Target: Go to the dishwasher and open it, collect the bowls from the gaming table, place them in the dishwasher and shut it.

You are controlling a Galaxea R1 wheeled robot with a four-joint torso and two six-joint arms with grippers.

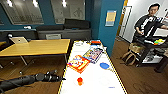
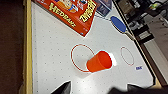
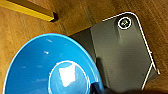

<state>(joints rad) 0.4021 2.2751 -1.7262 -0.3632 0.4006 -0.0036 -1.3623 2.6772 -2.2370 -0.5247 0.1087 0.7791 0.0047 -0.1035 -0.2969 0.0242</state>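
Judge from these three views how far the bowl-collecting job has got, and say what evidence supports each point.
Done, it appears: one blue bowl fills the right wrist view over wooden floor, so it seems already collected, though the grip itself is hidden. In hand: the left gripper reaches along the gaming table, where an orange cup stands upright. Left: no second bowl is in view on the table; loading and closing the dishwasher cannot be judged here.

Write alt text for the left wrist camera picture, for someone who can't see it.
An orange plastic cup stands upright on the glossy white, yellow-rimmed gaming table, overlapping a red circle printed on the top. Beyond it sit a red board-game box and a blue paddle near the far edge.
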